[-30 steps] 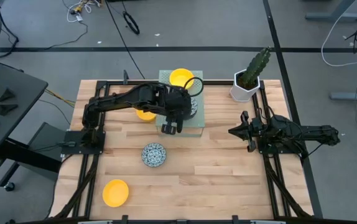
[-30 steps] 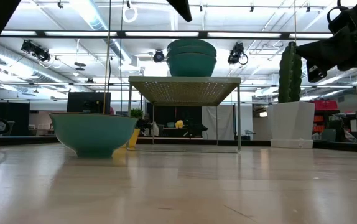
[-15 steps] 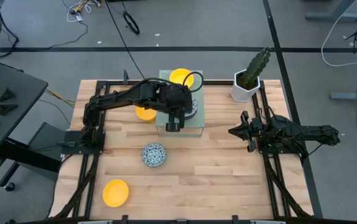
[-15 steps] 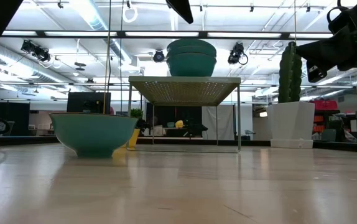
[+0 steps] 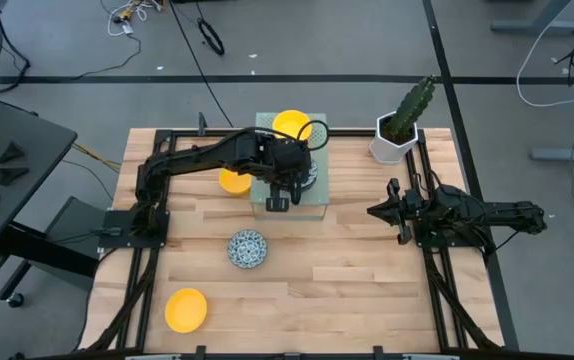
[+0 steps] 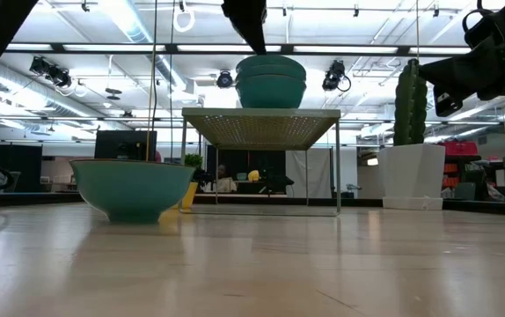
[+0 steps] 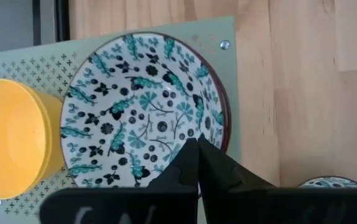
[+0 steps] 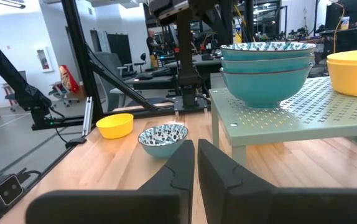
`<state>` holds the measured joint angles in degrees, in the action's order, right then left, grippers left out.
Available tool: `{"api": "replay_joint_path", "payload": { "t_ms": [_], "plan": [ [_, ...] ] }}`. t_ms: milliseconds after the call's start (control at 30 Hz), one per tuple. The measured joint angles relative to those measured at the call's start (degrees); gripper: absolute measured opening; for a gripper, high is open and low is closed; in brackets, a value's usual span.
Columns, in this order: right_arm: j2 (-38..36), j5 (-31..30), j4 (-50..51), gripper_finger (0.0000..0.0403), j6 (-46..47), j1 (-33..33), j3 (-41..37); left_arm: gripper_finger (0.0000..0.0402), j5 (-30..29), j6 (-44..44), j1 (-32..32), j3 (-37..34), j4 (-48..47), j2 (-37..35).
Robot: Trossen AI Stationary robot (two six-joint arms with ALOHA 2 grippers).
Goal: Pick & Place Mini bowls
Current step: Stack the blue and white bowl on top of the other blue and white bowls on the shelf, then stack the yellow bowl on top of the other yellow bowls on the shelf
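Observation:
A stack of blue-patterned mini bowls point(image 7: 141, 112) point(image 8: 265, 62) sits on a pale green perforated stand point(image 5: 312, 205), beside a yellow bowl point(image 5: 290, 124). My left gripper point(image 7: 196, 149) point(image 5: 295, 182) is shut, slanting down over the top bowl's near part. On the table lie a yellow bowl point(image 5: 231, 182), a patterned bowl point(image 5: 247, 248) and another yellow bowl point(image 5: 185, 309). My right gripper point(image 5: 372, 211) point(image 8: 195, 162) waits shut at the right, level and touching nothing. My left gripper's shut fingertips point(image 6: 259, 48) stand at the rim of the top patterned bowl point(image 6: 270, 60), coming from above and from the table's left. Nothing shows between the fingers. Whether they touch the bowl I cannot tell.
A white hexagonal pot with a cactus point(image 5: 397, 135) stands at the far right of the table. The stand's legs point(image 6: 339, 167) lift its top above the wood. Bare wood lies between the stand and my right arm point(image 5: 467, 215).
My left gripper has shut. It has sunk toward the stack of patterned bowls on the stand and shifted a little toward the table's right and far side, rolling slightly. The bowls have stayed in place.

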<state>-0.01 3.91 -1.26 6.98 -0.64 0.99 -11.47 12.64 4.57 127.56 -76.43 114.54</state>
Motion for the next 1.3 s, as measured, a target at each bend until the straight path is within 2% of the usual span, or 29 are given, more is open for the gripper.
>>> {"api": "replay_joint_path", "payload": {
  "t_ms": [500,767,1167,1300],
  "plan": [
    [0.00,-0.01,0.00,0.0027,-0.01,-0.02,0.00,0.0001,3.40,-0.04,0.17,-0.56,-1.46,0.00],
    [0.00,0.00,0.00,0.0027,0.00,-0.02,0.00,0.0001,-0.96,0.45,0.49,0.35,-2.88,0.00],
    [0.00,-0.01,0.00,0.0027,0.00,0.00,0.00,0.0002,-1.15,-1.50,0.03,7.46,-11.31,-0.14],
    [0.00,0.01,-0.01,0.0027,-0.01,-0.01,0.00,0.0002,-0.97,-2.49,-0.08,7.09,-12.41,-1.64]
  ]
}}
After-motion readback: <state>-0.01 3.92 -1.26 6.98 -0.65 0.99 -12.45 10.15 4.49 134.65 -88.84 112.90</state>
